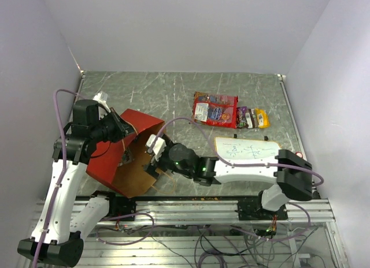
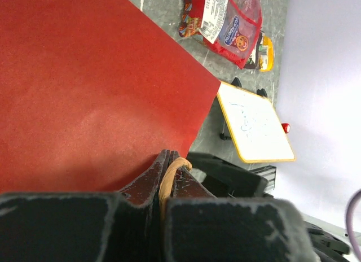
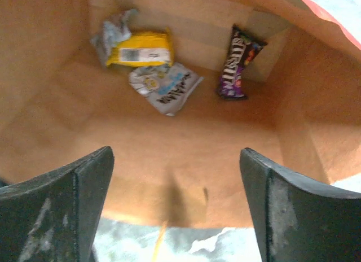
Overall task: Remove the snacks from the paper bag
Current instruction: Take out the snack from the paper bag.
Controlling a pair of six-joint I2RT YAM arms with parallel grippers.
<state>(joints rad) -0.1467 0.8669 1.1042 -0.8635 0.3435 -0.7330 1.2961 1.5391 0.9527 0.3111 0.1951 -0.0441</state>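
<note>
The paper bag [image 1: 118, 158] lies tilted on the worktop [image 1: 162, 89], red side up. Its open mouth is turned toward the right arm, so the brown inside is visible.

The left pincer [image 1: 119, 127] is at the top edge of the paper bag. In the left wrist view this pincer [image 2: 168, 159] is fully closed. It pinches the thin tan handle [image 2: 170, 180].

The right pincer [image 1: 154, 148] is at the mouth of the paper bag. In the right wrist view this pincer [image 3: 176, 156] has its two fingers far apart and nothing between them.

Three snacks lie deep inside the paper bag, on its brown bottom part:
- A yellow packet [image 3: 144, 49] is there with a crumpled silver end.
- A pale blue-white packet [image 3: 164, 88] is touching the yellow one, just below it in the view.
- A dark purple packet [image 3: 237, 61] lies apart from those two, near a corner fold.

Outside the paper bag, well apart on its right, a large red bag [image 1: 215, 109] with a white label lies flat. Just beyond it, farther from the paper bag, are a dark packet [image 1: 243, 116] and a second yellow packet [image 1: 261, 118], side by side.

A white board [image 1: 245, 149] with a wood frame lies also to the right of the paper bag, nearer to the arm bases than these packets.
</note>
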